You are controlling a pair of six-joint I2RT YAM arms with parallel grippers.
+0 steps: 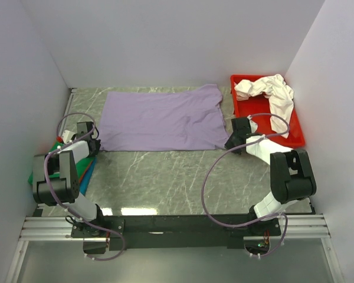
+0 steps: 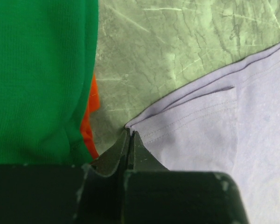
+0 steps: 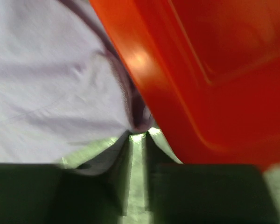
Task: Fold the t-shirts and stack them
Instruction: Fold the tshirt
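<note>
White walls close in a green marbled desk (image 1: 183,177), and the lavender t-shirt (image 1: 159,121) lies spread flat on it, towards the far side. At that shirt's near-left corner sits the left gripper (image 1: 96,144), its jaws closed tight with the corner of the hem pinched at their tips. Just left of that corner lies a pile of folded shirts: a green t-shirt (image 2: 37,79) on top, a red-orange t-shirt (image 2: 91,107) showing under its edge, and a blue t-shirt (image 1: 85,174) peeking out nearer the arm bases. At the lavender shirt's near-right corner is the right gripper (image 1: 229,143), its jaws a narrow gap apart with bare desk showing between them; the blurred wrist view shows the cloth's corner pinched between their tips. Just right of the lavender shirt stands a red tray (image 1: 295,137), and a white t-shirt (image 1: 271,91) lies crumpled in it.
</note>
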